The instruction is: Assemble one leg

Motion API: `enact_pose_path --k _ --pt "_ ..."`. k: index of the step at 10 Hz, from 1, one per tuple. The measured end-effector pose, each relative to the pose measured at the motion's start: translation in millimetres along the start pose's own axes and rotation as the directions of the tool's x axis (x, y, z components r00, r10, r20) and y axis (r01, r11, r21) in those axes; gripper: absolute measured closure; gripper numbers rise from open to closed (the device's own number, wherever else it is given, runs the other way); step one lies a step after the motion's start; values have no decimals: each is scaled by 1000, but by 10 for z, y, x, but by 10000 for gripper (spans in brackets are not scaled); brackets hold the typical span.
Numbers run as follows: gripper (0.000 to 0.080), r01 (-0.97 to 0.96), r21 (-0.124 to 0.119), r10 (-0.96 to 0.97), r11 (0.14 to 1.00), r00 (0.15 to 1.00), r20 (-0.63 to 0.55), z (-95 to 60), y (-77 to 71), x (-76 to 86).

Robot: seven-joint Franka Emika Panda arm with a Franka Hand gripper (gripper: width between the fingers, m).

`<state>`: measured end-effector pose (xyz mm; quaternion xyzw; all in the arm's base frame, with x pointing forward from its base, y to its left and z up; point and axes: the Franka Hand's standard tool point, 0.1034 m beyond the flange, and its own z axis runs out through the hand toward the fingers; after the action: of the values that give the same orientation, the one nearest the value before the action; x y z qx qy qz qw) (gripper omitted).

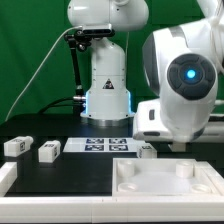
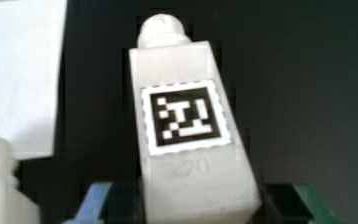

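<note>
Between the fingers of the hand, the leg is clenched near its base, tag facing the wrist camera, rounded end outward. Advisable: hold it square over a corner recess of the tray, then seat gently. Beyond, a spare leg rests on the tabletop.

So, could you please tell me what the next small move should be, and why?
Probably carry the leg toward a corner recess of the large white piece. The wrist view shows the gripper apparently closed on the leg's sides, and no leg stands in the visible recesses yet.
</note>
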<state>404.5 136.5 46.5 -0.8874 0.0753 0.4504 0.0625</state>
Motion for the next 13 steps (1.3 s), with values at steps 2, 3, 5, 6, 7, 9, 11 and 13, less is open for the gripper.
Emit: enact_pose_path --k 2,3,5,6,7,9,11,13 --pt "505 4 7 -5 1000 1000 16 -356 25 -243" --pt "505 8 10 -8 1000 1000 -1 -446 10 -253" --pt "505 8 8 -8 1000 1000 3 -414 11 -245" --pt "505 14 21 -11 1000 992 -127 -497 -44 -120" --pt "505 26 27 -19 999 972 -233 -544 -54 -92" --pt "505 50 40 -30 998 915 -403 -803 -105 -5" --pt "505 60 55 -28 997 883 -468 -1212 -165 -64" --pt "505 73 68 -10 995 751 -660 -1457 -282 10"
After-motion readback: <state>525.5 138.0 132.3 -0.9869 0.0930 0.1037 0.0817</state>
